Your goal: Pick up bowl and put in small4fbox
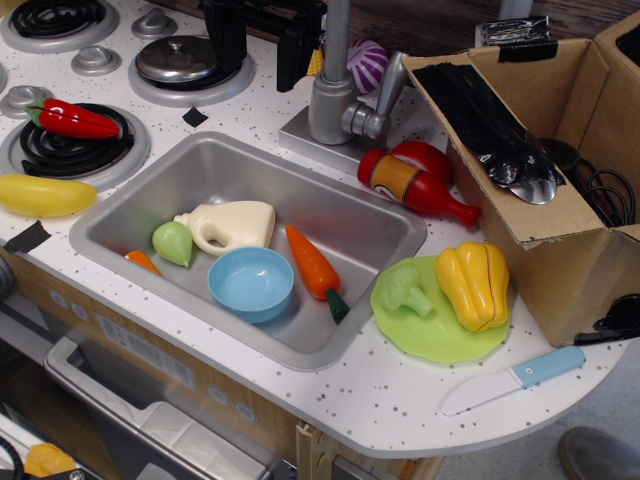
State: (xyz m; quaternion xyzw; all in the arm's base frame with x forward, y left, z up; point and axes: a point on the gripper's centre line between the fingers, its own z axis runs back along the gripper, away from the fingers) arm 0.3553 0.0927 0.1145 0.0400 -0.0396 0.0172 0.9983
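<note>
- The light-blue bowl (251, 283) sits upright in the metal sink (390, 228) at centre frame, beside an orange carrot (313, 264) and a cream jug (232, 226).
- The cardboard box (560, 250) fills the right edge, black tape on its flap.
- A green plate (440, 335) at lower right carries a yellow pepper (473, 284) and broccoli (405, 288).
- The dark gripper (262, 30) hangs at the top centre, its jaws unclear.
</note>
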